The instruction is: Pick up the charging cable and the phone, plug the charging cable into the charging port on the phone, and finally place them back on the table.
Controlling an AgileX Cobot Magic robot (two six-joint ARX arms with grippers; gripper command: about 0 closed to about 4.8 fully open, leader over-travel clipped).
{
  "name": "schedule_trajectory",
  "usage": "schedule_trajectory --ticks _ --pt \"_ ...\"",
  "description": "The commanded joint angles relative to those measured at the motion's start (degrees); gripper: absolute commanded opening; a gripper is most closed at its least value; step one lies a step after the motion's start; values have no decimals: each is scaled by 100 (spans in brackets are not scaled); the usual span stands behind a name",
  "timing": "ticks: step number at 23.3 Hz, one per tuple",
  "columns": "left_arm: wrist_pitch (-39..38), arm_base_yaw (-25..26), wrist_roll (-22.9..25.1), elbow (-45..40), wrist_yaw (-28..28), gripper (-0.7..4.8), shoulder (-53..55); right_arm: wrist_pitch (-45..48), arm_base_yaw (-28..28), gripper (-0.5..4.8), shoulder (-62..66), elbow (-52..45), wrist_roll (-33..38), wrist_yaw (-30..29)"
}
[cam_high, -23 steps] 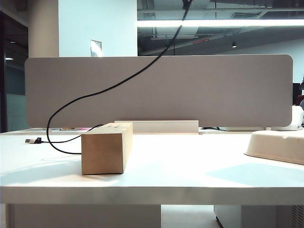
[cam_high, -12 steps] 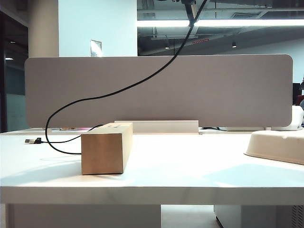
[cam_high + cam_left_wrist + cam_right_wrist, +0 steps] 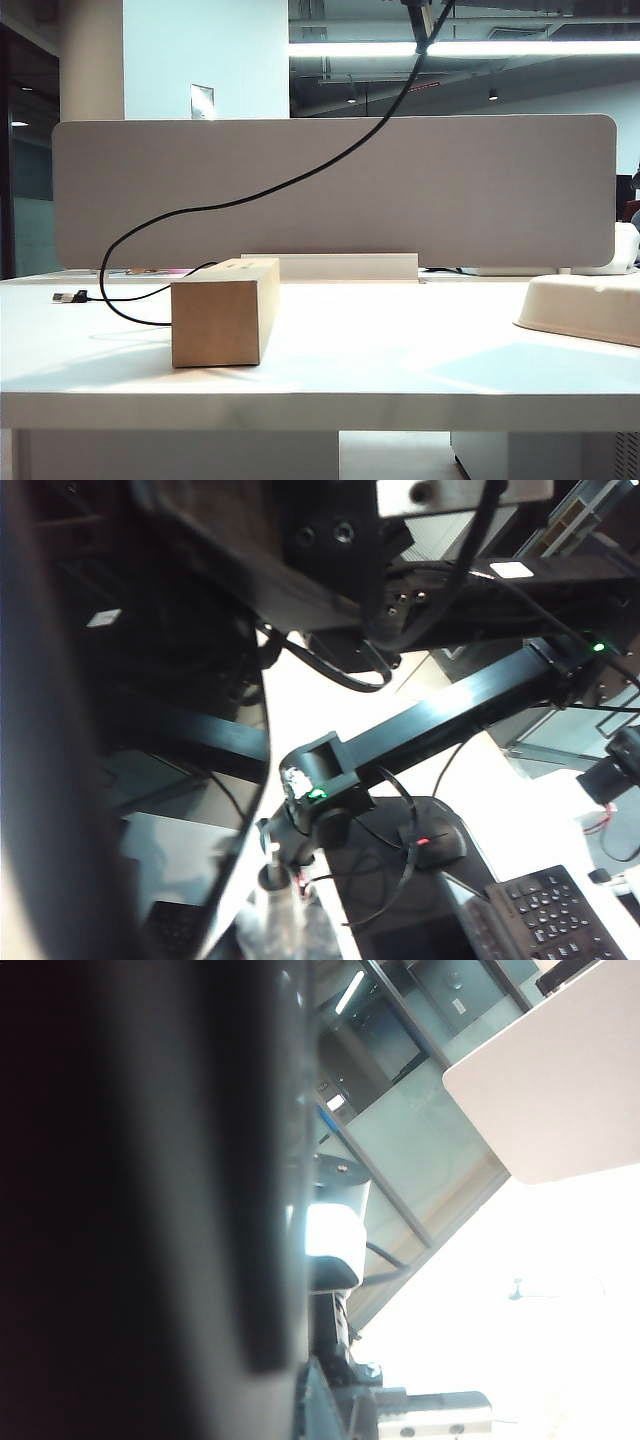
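Cable's raised end shifted right since earlier frame.
Thin black charging cable (image 3: 250,196) is hung from top edge to surface (image 3: 400,360); left and right fingers closed, anything held cannot be told.

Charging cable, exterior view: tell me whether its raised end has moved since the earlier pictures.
Yes. The charging cable's raised end has shifted right along the ceiling light strip, while the cardboard box has stayed put.

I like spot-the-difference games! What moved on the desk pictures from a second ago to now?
The raised end of the cable moved right along the top of the exterior view, so its hanging arc now stretches further right. The plug at its other end stayed on the table. The box and dish did not move. Neither gripper shows clearly, and nothing was seen being grabbed or let go.
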Motion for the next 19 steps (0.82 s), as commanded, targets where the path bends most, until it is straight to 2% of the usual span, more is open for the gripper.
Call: schedule_trajectory --ticks 1,19 --pt "181 7 -70 31 -120 -6 -9 114 0 -8 -20 68 17 13" --pt "7 4 -81 28 -127 -6 -4 120 0 -8 -22 70 42 76"
